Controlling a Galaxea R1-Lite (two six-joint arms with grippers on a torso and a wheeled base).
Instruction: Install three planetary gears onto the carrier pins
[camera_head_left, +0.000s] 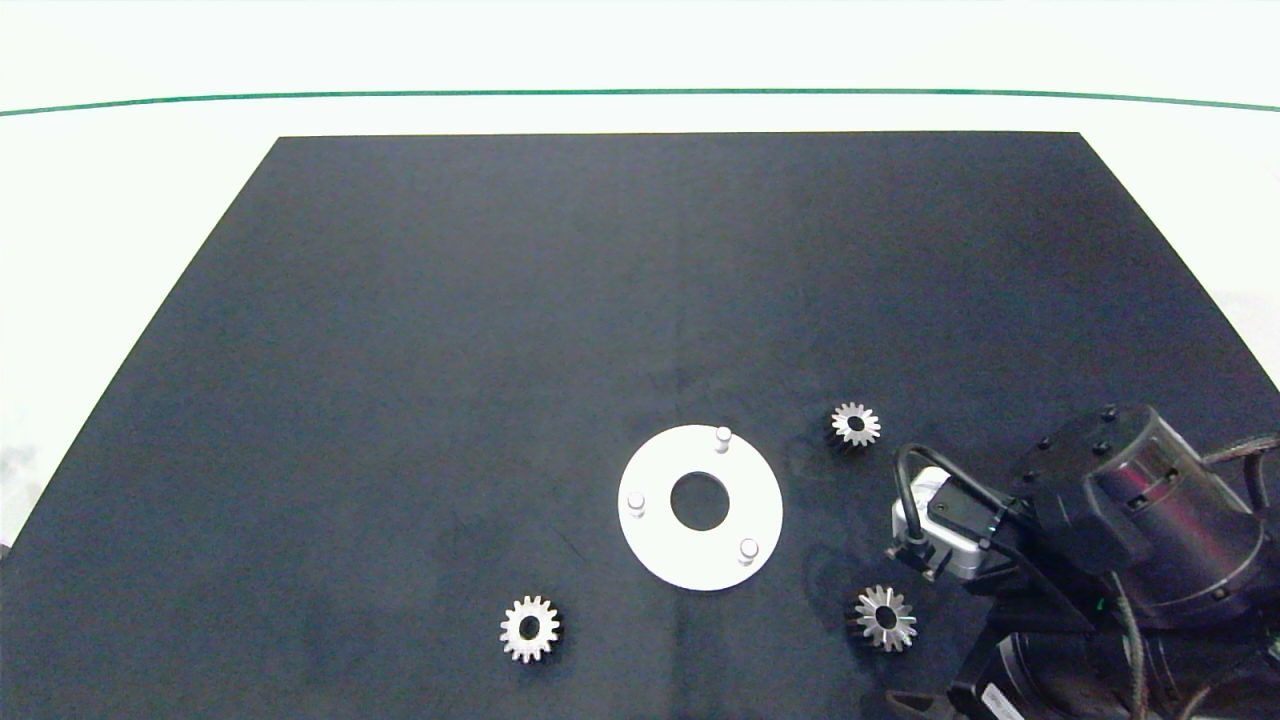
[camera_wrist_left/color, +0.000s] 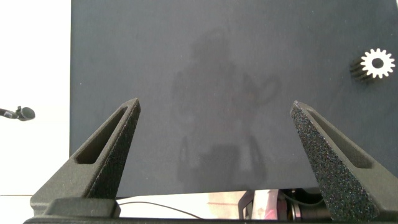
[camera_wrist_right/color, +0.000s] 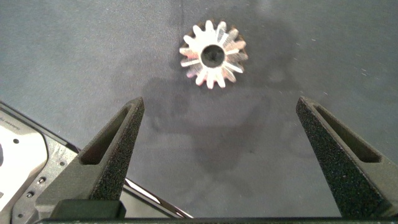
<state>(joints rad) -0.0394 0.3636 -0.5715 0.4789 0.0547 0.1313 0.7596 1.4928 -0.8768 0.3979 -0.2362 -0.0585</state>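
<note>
White disc lying flat on black mat, near its front edge; three carrier pins standing upright round centre hole, all bare. Three planetary gears lying loose on mat: one just right of disc toward back, one right of disc toward front, one left of disc toward front. Right gripper hovering beside front-right gear, fingers spread wide, gripping nothing. Left gripper hanging over bare mat, fingers also spread, empty; front-left gear showing well off to one side.
</note>
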